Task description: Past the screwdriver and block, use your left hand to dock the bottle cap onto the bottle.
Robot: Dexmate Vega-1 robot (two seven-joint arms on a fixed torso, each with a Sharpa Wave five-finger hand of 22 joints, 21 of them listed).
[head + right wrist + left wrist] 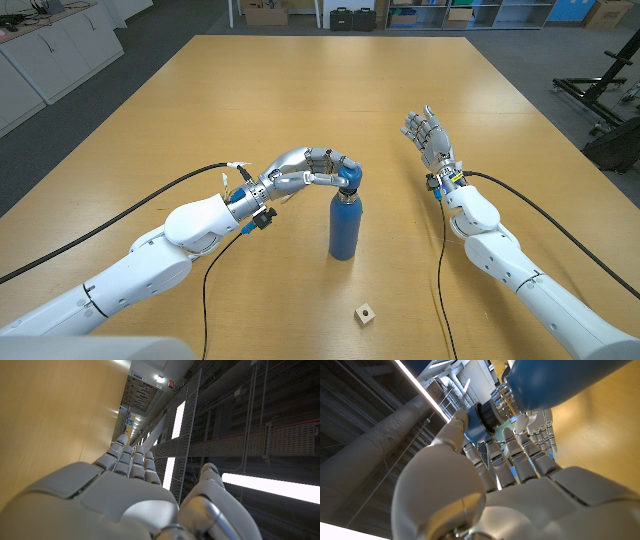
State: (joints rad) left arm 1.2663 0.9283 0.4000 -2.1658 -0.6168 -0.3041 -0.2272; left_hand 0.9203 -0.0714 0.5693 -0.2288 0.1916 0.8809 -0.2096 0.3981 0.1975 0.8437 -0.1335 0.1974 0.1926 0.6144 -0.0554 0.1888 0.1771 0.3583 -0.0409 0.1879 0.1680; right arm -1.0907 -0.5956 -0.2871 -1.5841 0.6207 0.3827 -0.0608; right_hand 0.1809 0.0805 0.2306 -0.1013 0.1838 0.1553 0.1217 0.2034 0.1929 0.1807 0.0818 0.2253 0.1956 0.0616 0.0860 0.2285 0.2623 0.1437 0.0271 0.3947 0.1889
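Observation:
A blue metal bottle (345,226) stands upright near the table's middle. My left hand (312,172) reaches in from the left and holds the blue bottle cap (351,178) right on top of the bottle's silver neck. In the left wrist view the cap (479,421) sits between my thumb and fingers (496,458), against the bottle's threaded neck (507,401). My right hand (427,133) is raised to the right of the bottle, fingers spread, holding nothing; its palm (120,490) shows in the right wrist view.
A small wooden block (365,316) lies near the table's front edge, in front of the bottle. Black cables trail from both arms over the wooden table (330,90). Cabinets and storage boxes stand beyond the far edge.

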